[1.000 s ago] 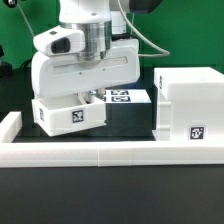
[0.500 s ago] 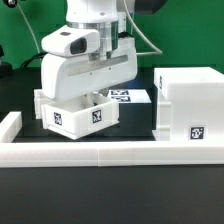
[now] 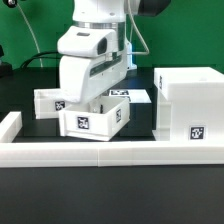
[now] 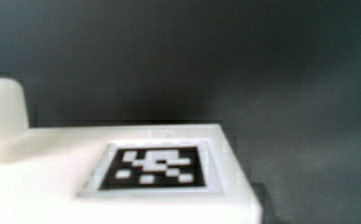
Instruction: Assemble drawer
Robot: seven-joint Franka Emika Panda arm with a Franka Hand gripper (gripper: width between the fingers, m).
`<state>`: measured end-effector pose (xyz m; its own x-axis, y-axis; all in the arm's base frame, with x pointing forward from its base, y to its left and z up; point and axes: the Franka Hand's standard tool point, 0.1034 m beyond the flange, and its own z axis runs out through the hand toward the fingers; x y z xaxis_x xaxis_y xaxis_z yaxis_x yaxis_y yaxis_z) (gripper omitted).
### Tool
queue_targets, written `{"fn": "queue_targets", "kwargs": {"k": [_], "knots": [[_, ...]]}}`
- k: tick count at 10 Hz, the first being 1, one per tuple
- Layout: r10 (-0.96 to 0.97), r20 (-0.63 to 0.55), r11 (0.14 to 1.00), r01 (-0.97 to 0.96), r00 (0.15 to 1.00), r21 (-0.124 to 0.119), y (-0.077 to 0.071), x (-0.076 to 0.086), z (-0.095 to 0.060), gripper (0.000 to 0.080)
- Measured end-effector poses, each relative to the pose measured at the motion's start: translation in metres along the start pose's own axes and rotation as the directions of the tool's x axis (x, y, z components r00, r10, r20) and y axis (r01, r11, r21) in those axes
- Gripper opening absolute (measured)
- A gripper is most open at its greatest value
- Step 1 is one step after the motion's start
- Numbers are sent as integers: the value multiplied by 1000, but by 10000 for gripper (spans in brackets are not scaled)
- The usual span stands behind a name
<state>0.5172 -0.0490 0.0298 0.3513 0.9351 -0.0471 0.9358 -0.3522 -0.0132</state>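
Exterior view: gripper (image 3: 100,97) clamped on one small tray (image 3: 97,122), held slightly askew near the border wall (image 3: 60,152), between the second tray (image 3: 48,101) and the housing (image 3: 190,105).
Risk: the housing's opening is not visible here. A skewed tray would likely catch its edge, jam, or twist out of the fingers.

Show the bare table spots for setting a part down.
Bare black table shows between the gripper's small white tray and the large white boxy housing, and before the long white border wall. Crowded where the second tray sits.
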Motion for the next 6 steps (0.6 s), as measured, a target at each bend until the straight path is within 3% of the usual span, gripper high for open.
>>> {"fn": "queue_targets", "kwargs": {"k": [4,6], "knots": [[-239,17,971,239,971,-2,1,-5,1,42],[-294,21,956,294,955,3,1,-3,9,42]]}}
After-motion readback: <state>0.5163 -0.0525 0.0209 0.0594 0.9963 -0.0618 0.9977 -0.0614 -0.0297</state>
